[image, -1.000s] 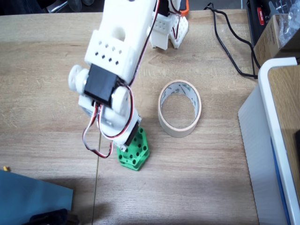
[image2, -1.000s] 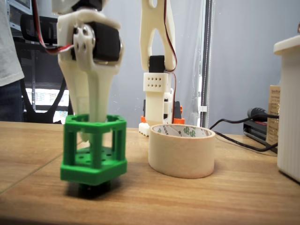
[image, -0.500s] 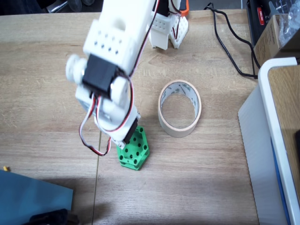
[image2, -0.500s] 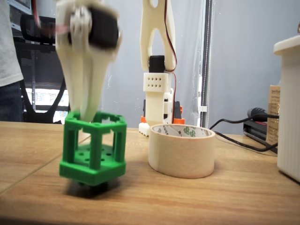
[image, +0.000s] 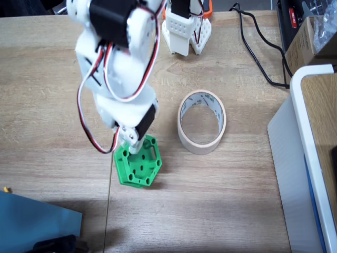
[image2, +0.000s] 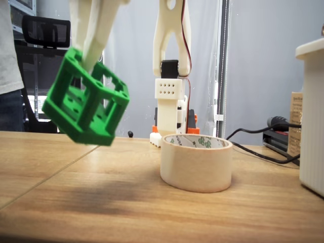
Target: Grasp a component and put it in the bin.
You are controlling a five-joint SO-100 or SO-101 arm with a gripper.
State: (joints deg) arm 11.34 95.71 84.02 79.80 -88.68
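The white printed arm reaches out from its base at the table's far edge and bends steeply downward, its black servo and red-and-white wires facing the camera in a fixed view from above. Its gripper [image: 131,145] points down at the bright green hexagonal plastic block with round holes [image: 138,162], and the jaws pinch the block's upper rim. In a fixed view from table height the gripper [image2: 87,59] hangs from the top of the frame with its pale fingers [image2: 96,35] close together on one corner of the green block [image2: 86,105]. The block is clear of the wooden table [image2: 152,212], tilted so that one side dips lower, with its shadow on the wood below. The cream roll of masking tape with green print inside [image: 202,122] lies flat on the table, to the right of the block in both fixed views and apart from it. A white and blue box [image: 300,158] stands at the right edge.
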